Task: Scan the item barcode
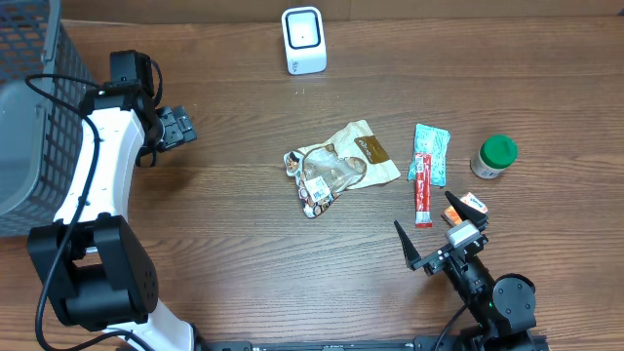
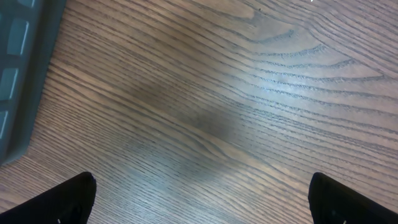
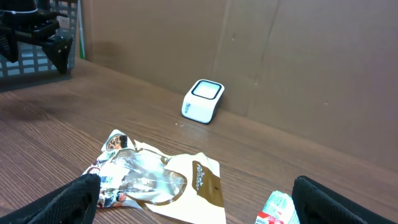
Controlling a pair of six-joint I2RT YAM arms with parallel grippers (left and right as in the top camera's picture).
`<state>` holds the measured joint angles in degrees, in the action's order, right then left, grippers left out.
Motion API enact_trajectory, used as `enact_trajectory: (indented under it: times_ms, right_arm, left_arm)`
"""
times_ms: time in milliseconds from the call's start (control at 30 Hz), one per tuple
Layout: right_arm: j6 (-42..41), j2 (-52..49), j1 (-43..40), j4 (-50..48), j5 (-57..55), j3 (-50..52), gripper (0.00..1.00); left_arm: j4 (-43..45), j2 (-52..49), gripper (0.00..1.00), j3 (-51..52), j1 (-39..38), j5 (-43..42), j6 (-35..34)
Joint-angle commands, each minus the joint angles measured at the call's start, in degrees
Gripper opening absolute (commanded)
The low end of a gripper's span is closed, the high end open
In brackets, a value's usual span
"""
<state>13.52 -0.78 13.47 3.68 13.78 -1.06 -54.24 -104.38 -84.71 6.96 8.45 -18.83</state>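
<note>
Brown wood-grain desk [image 1: 244, 253] runs back to a cardboard wall [image 3: 280, 62]. A white barcode scanner [image 1: 303, 40] stands upright at the far edge, a little left of centre. A crumpled snack pouch [image 1: 341, 168], part clear and part brown, lies flat mid-desk, well apart from the scanner. To its right a red stick packet [image 1: 422, 190] lies lengthwise partly on top of a teal packet [image 1: 431, 153]. Farther right stands a small green-lidded jar [image 1: 495, 156]. A small orange-and-white box [image 1: 472, 204] lies nearer, just beside the right pincer [image 1: 444, 239].

That right pincer sits at the near right with its fingers wide apart and nothing between them, facing the pouch and scanner. The left pincer [image 1: 177, 127] hangs over bare wood at the far left, next to a grey mesh basket [image 1: 39, 117]. Its fingers are also spread wide and hold nothing.
</note>
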Motion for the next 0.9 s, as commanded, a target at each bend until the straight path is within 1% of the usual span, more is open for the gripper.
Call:
enact_trajectory:
  times_ms: [0, 467, 667, 800, 867]
  right_arm:
    - [-0.17, 0.61, -0.33, -0.31, 0.46, 0.61, 1.00]
    - [-0.17, 0.61, -0.33, -0.35, -0.11, 0.61, 1.00]
    - [-0.26, 0.61, -0.33, -0.35, -7.58, 0.61, 1.00]
    - [-6.32, 0.61, -0.33, -0.35, -8.41, 0.61, 1.00]
    - [-7.98, 0.61, -0.33, -0.33, -8.39, 0.61, 1.00]
  left_arm:
    - [0.13, -0.11, 1.00, 0.04, 0.15, 0.52, 1.29]
    - [0.13, -0.11, 1.00, 0.04, 0.15, 0.52, 1.29]
    - [0.15, -0.11, 1.00, 0.04, 0.15, 0.52, 1.29]
    - [0.13, -0.11, 1.00, 0.04, 0.15, 0.52, 1.29]
    - [0.13, -0.11, 1.00, 0.04, 0.15, 0.52, 1.29]
